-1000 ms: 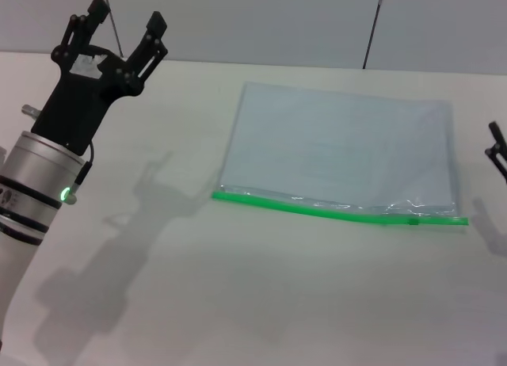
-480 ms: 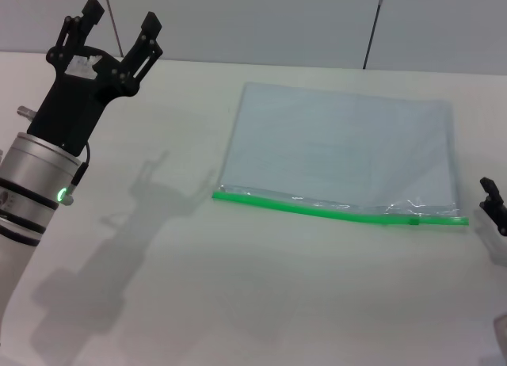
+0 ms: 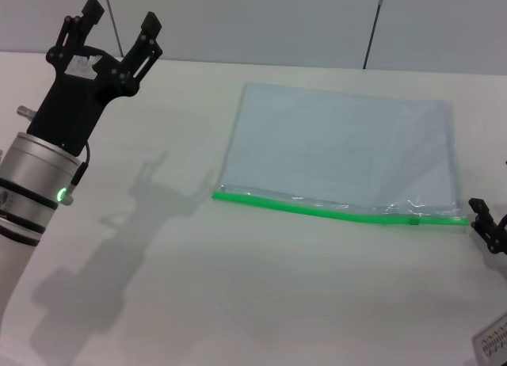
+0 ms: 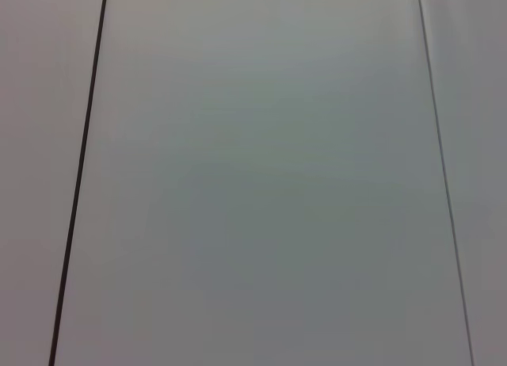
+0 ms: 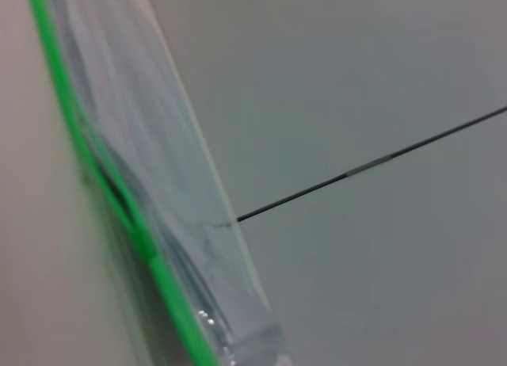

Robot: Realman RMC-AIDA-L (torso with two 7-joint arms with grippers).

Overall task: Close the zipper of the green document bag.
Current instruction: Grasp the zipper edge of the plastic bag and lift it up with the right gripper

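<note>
While the green document bag (image 3: 341,156) lies flat on the table (image 3: 238,303), zipper (image 3: 333,211) running left-right, your right gripper (image 3: 487,227), open, sits nearest its slider end; left gripper (image 3: 119,29) hangs released, well apart.

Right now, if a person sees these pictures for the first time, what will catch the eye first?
Most striking is the green document bag, lying flat on the white table, with the bright green zipper along its near edge. At the far left, the left gripper is raised well above the table, fingers spread. The right gripper is at the right edge, just beyond the zipper's end.
</note>
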